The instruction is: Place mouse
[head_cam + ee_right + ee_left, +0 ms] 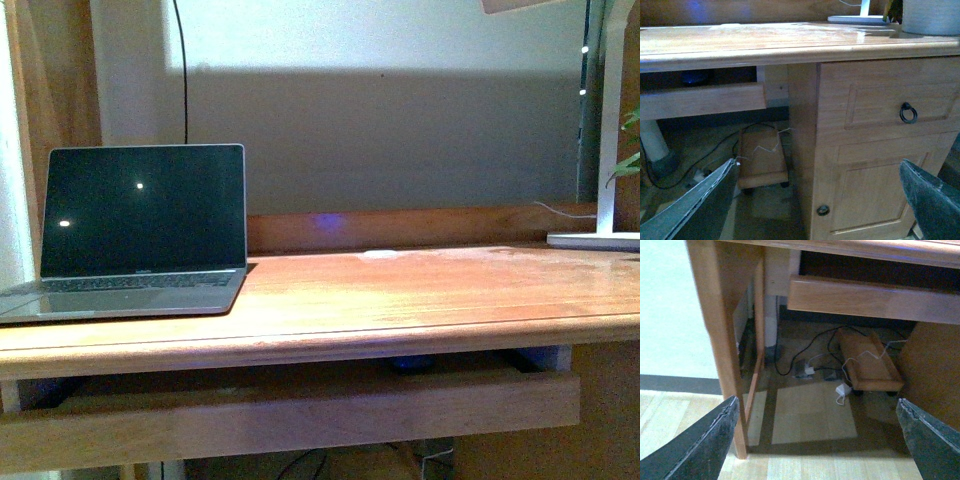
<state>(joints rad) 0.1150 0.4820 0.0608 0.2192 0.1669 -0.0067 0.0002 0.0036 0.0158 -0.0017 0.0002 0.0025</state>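
mouse: pretty sure it's the dark bluish lump (pixel 412 363) in the shadowy gap under the desk top (pixel 420 290). It seems to sit on the pull-out tray (pixel 300 410), but it's too dim in there to make out its shape.
where that is: in the front view, about 5 o'clock from the middle of the picture and roughly 4 o'clock from the open laptop (pixel 140 230).
progress: basically zero, I'd say. Nothing is holding the mouse and nothing is near it, so the whole grab-and-place is left to do.
where it goes: can't tell from here. There's bare wood on the desk top at 3 o'clock from the laptop, which would be my guess.
left gripper (pixel 816 401): fingers spread wide with nothing between them. It's down low, looking into the knee space beside the desk leg (pixel 720 350), with cables on the floor.
right gripper (pixel 817 162): also spread wide and empty. It sits below desk-top height, facing the drawer cabinet with the ring pull (pixel 908 113).
arms overall: neither shows in the front view, and both hang well apart from the mouse.
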